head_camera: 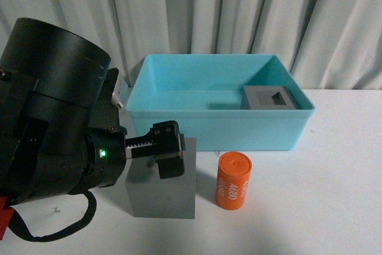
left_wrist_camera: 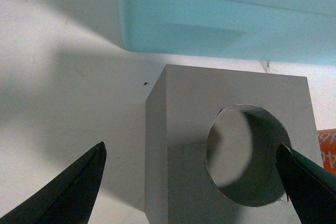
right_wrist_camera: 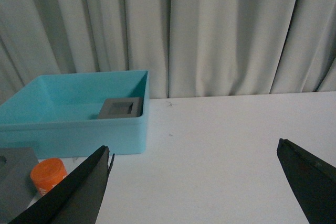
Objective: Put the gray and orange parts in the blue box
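Observation:
A gray cube with a round recess (head_camera: 162,192) stands on the white table in front of the blue box (head_camera: 215,126). My left gripper (head_camera: 169,150) is open just above its top, jaws spread to either side of it; the left wrist view shows the cube (left_wrist_camera: 184,145) and its round hole between my fingertips (left_wrist_camera: 79,182). The orange cylinder (head_camera: 233,181) with white digits stands upright just right of that cube. A gray cube with a rectangular recess (head_camera: 270,97) lies inside the box at its right end. My right gripper (right_wrist_camera: 191,182) is open over bare table, not in the front view.
White curtains (head_camera: 239,10) hang behind the table. The right wrist view shows the blue box (right_wrist_camera: 79,124), the cube in it (right_wrist_camera: 121,107), the orange cylinder (right_wrist_camera: 48,174) and open white table to the right.

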Controlling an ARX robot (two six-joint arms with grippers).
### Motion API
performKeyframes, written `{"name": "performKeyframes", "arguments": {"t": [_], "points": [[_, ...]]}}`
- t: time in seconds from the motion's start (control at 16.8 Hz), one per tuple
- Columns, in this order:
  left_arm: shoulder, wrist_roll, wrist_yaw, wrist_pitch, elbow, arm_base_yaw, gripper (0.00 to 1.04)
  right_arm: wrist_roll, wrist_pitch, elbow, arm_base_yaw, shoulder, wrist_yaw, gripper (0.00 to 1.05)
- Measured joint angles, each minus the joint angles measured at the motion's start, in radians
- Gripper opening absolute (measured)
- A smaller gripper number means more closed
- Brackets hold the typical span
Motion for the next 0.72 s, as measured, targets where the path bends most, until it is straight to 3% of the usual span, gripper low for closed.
{"name": "performKeyframes", "arguments": {"t": [0.42,0.48,0.72], "points": [[0.054,0.028,0.02,0.02,0.005,0.019,0.98,0.0,0.0,0.0,0.0,0.0,0.0,0.98],[0.054,0.03,0.025,0.021,0.006,0.019,0.92,0.0,0.0,0.0,0.0,0.0,0.0,0.98],[0.055,0.026,0.038,0.033,0.013,0.011,0.48,0.0,0.0,0.0,0.0,0.0,0.0,0.98]]}}
